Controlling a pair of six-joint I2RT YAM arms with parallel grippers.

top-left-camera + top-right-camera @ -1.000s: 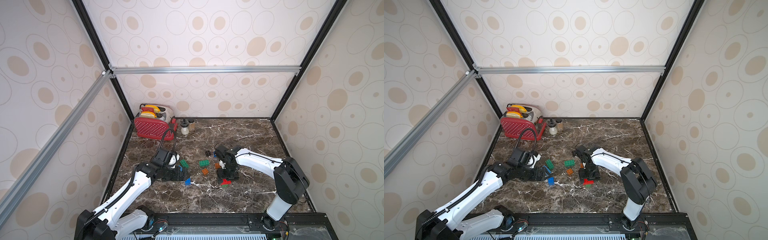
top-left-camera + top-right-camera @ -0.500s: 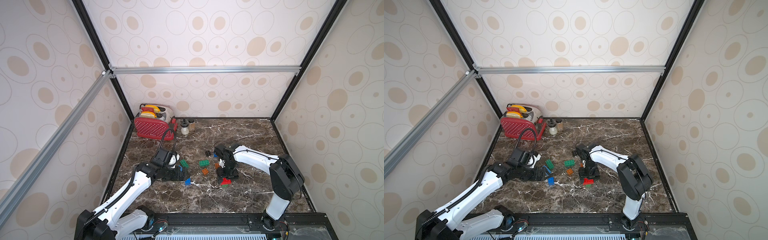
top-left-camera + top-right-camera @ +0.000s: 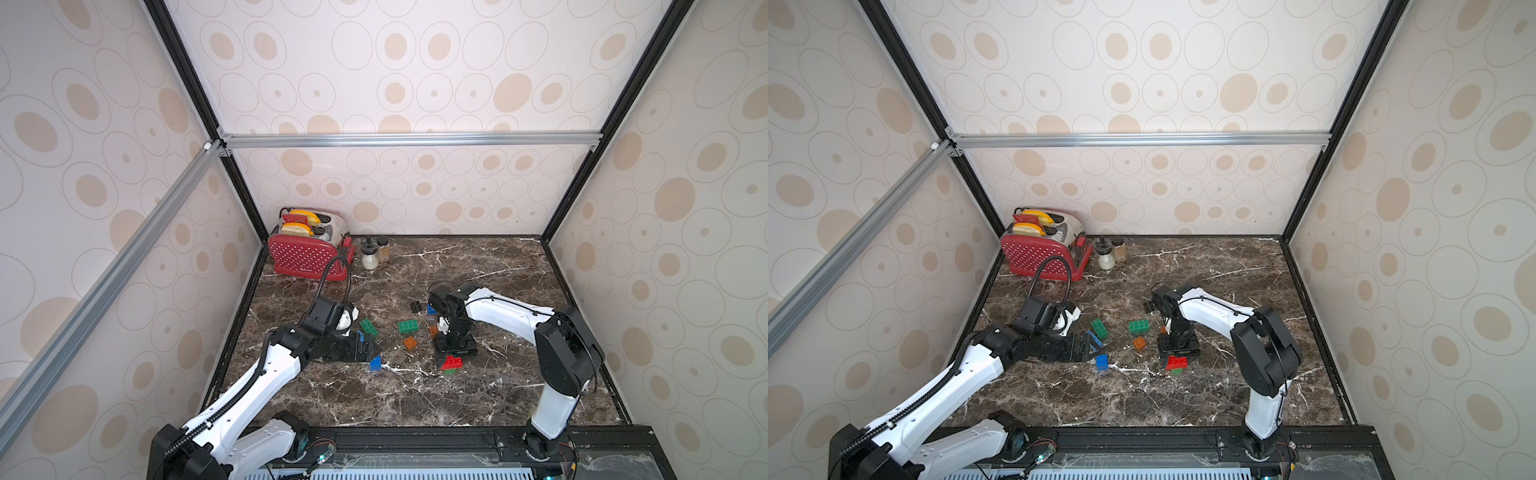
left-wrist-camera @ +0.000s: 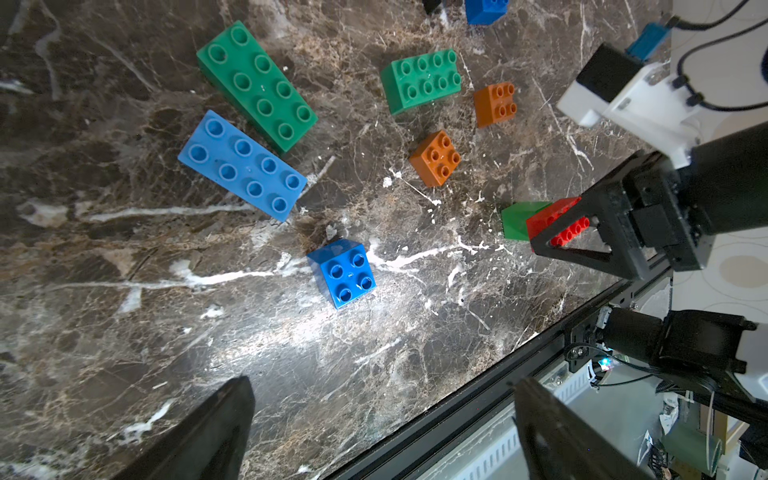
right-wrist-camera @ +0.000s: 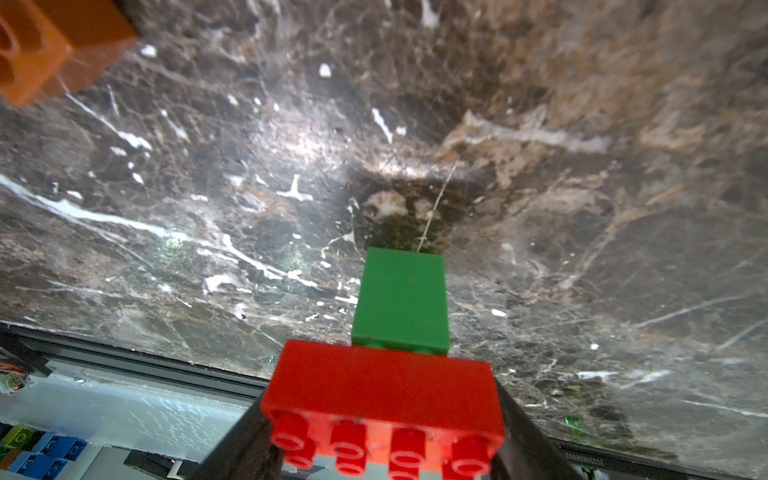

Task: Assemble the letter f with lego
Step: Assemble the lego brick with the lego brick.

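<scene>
Right gripper (image 5: 384, 446) around studded red brick (image 5: 380, 382)

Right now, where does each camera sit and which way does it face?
Top views: high at the front, looking down at the table; left arm and right arm show.
Left wrist: above loose bricks, looking down; open left hand shows.
Right wrist: low, facing the front rail; right hand grips the red brick.
Shared: both wrist views show that red brick.
</scene>
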